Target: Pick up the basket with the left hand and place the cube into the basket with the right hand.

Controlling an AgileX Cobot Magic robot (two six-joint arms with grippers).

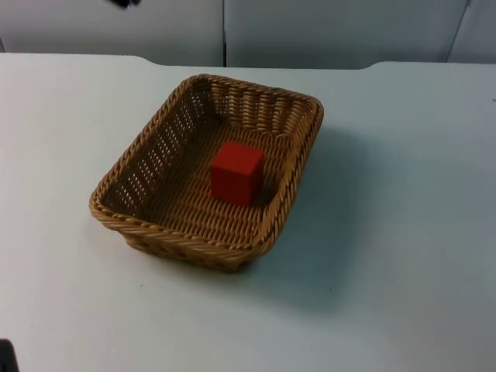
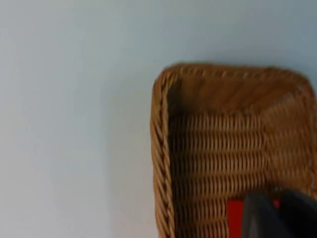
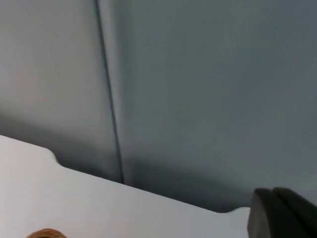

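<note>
On the white bench (image 1: 403,232), a rectangular woven wicker basket in honey brown (image 1: 203,174) sits flat on its base, its far end close to the grey partition wall (image 1: 325,31) behind it. Inside the basket, a red cube with plain smooth faces (image 1: 236,172) rests upright on the woven floor, nearer the basket's right long wall than its left and roughly midway along its length. That position is consistent with a drop from the right-hand side, so in my judgement the placing step is complete; the cube stands apart from every wall and looks stable.

The basket touches the bench along its whole underside, with its shadow close against its base, so it appears set down, not carried. No arm holds its rim.

The left tool (image 2: 277,218) hangs above the basket, looking down into it: the left wrist view shows the basket's end wall (image 2: 233,94), the ribbed floor and an edge of the cube (image 2: 235,215) just beside a dark fingertip (image 2: 257,218). It grips nothing, yet whether it is parted or closed I cannot tell.

The right tool (image 3: 285,213) is raised and turned away from the basket towards the partition wall (image 3: 198,99), with the bench edge (image 3: 99,208) below and a sliver of basket rim (image 3: 47,233) beside it. One dark fingertip (image 3: 277,213) is visible; its state cannot be determined. This arm appears to be waiting.
</note>
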